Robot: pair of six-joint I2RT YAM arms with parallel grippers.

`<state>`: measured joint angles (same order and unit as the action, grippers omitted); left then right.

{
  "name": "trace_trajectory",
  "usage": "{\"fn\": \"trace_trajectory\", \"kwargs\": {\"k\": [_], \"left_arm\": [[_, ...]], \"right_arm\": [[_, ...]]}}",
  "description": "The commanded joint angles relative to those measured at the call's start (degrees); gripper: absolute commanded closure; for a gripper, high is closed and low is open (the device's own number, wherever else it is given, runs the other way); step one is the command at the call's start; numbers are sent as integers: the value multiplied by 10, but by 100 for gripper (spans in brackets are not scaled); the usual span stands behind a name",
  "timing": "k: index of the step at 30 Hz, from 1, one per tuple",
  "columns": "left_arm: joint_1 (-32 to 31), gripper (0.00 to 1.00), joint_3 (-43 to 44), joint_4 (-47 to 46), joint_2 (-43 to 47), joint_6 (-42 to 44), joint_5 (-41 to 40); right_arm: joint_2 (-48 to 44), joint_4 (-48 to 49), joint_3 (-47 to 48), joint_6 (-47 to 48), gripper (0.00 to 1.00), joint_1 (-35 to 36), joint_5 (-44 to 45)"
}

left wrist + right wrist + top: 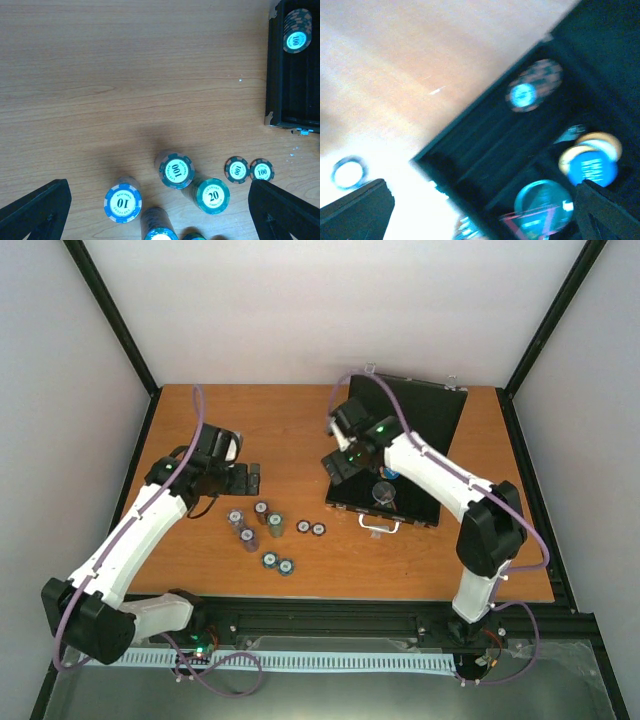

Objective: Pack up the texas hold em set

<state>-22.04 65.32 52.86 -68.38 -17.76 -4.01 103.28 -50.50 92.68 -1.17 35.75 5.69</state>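
step: filling case (428,412) | left claw (243,478), right claw (338,458): both spread wide, empty | next, likely: right pinches loose 100 chips

Top view is bright, even and sharp, with soft shadows under both arms on the table (300,430). Left wrist view is sharp under diffuse light, with a faint shadow patch on the wood just ahead of the left gripper (160,210), past the chip stacks (176,171). Right wrist view is blurred all over. The wood is blown out white beside one finger of the right gripper (480,212), and the case (485,140) interior is dark and murky.
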Motion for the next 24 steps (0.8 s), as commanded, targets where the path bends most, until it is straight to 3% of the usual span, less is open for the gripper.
{"fn": "trace_trajectory", "kwargs": {"k": [1, 8, 24], "left_arm": [[-2, 0, 6, 14, 24, 1, -9], [-1, 0, 0, 17, 35, -2, -1], [-1, 0, -12, 20, 47, -10, 1]], "right_arm": [[-31, -43, -44, -47, 1, 90, -8], [-26, -28, -105, -95, 8, 174, -46], [76, 16, -120, -93, 19, 182, -68]]}}
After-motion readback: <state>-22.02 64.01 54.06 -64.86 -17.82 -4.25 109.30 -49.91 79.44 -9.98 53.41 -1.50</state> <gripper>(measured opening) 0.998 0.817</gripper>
